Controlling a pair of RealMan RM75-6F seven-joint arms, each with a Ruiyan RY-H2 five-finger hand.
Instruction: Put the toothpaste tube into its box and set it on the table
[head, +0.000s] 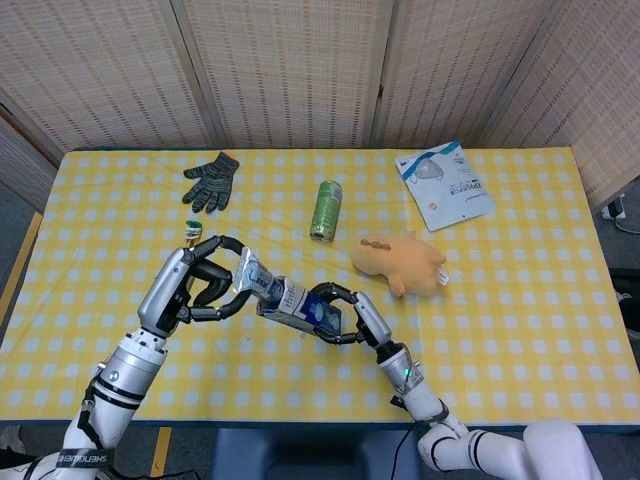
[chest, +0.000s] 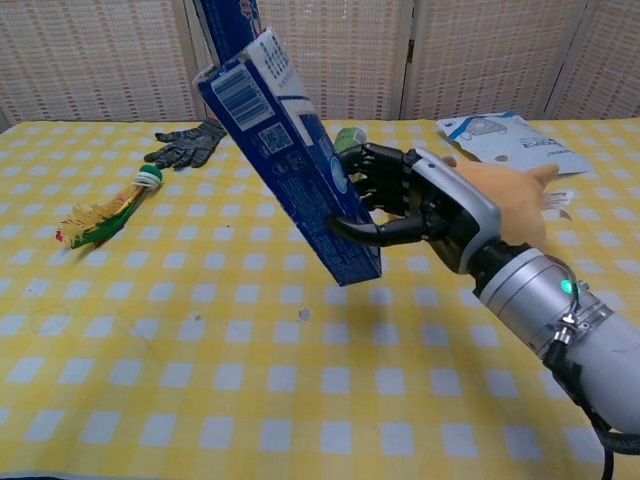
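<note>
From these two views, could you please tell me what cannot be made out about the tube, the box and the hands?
- Tube: chest view's top edge cuts it off; its lower end is hidden in the box, so depth is unknown.
- Left hand: out of the chest view; in the head view its grip on the tube is hard to read.
- Right hand: the box hides its fingertips in the chest view.
- Box print: too small in the head view.

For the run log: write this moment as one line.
phase: insertion | left hand: holds toothpaste tube | right hand: holds box tilted, off table | tube nose inside box | box not set down
</note>
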